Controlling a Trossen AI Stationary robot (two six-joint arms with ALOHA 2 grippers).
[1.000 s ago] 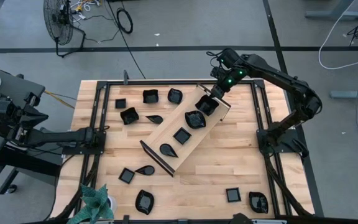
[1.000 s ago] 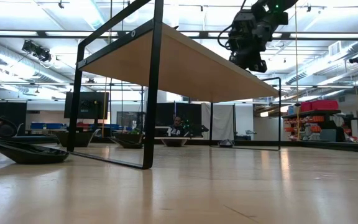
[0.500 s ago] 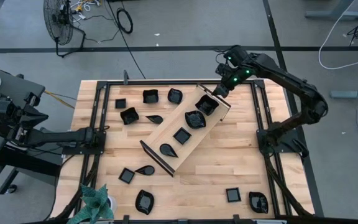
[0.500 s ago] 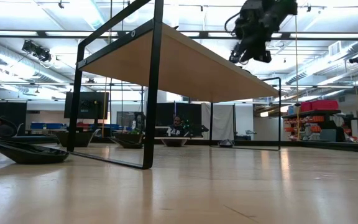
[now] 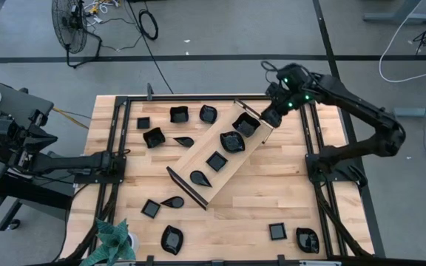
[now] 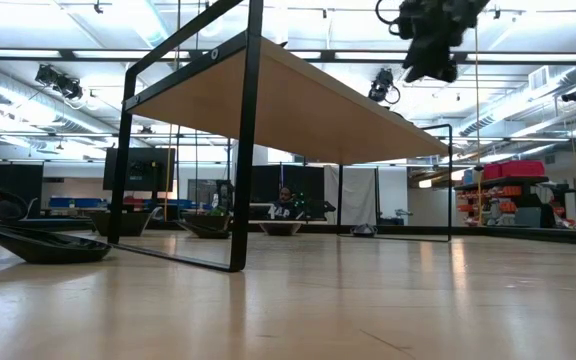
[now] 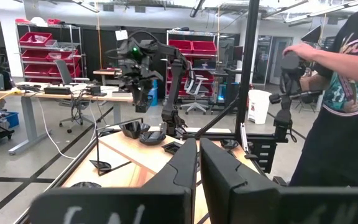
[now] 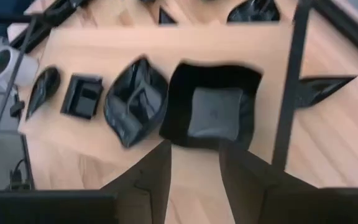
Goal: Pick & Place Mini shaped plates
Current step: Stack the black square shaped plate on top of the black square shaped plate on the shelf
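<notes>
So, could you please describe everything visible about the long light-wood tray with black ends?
The long light-wood tray with black ends lies diagonally across the table's middle, its flat pale board raised on thin black end frames. Four glossy black mini plates sit in a row on it: teardrop, small square, leaf, wavy-rimmed square. The right gripper hovers open beside its far end, touching nothing.

Bright overhead light, blurred right wrist view

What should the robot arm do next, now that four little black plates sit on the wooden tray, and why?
Probably swing the right gripper away from the tray toward a loose plate, perhaps the square plate at the near edge. The gripper's fingers are open and empty above the tray's far end, the square dish lies on the tray, apart from the fingers, and other plates lie scattered on the table. The left arm waits at the table's left edge.
</notes>
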